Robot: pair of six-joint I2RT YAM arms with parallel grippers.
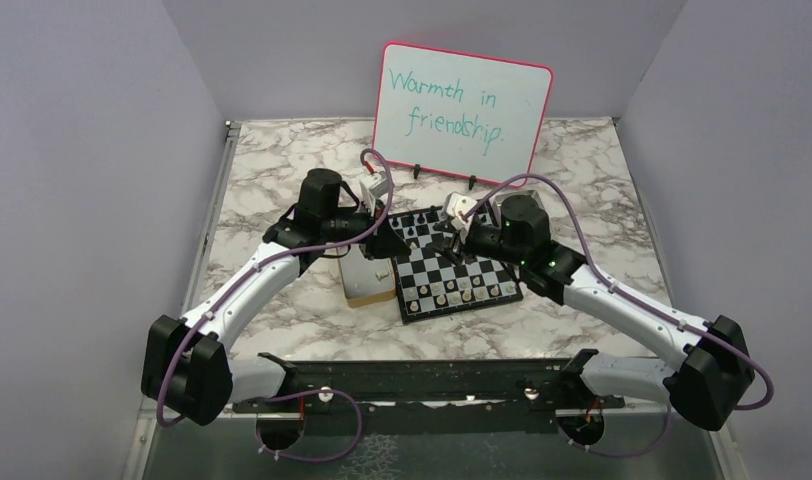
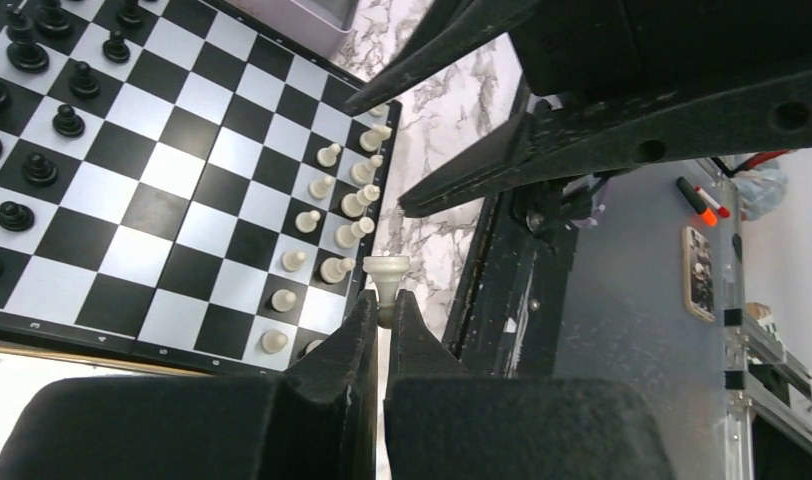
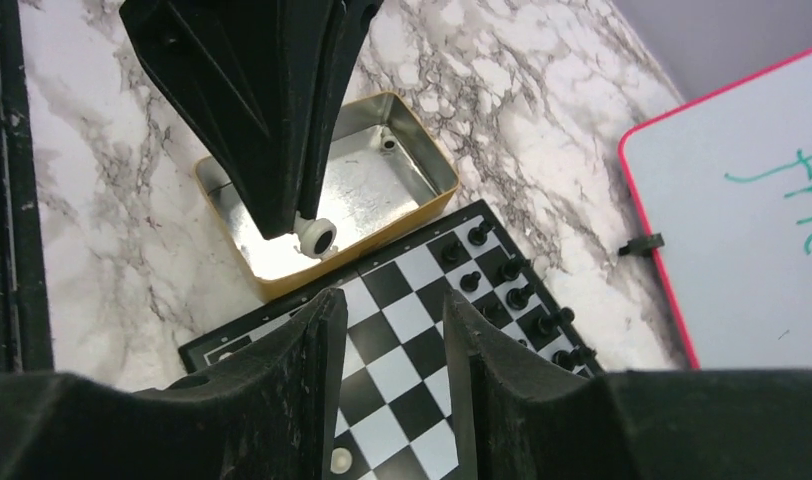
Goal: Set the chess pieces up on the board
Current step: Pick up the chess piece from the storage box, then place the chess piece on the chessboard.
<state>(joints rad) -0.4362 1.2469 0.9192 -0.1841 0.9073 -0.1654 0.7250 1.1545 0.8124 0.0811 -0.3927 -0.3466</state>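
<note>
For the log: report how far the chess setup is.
Done: black pieces and most cream pieces stand in rows on the board. In hand: the left gripper is shut on a cream piece; the right gripper is open. Left: that piece, plus two loose pieces in the tin.

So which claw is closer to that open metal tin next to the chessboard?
The left. The left gripper, pinching a cream piece, hangs over the edge of the tin beside the board; the right gripper sits open above the board, farther off.

Left hand [image 2: 385, 305] tight — right hand [image 3: 390, 300] ajar
</note>
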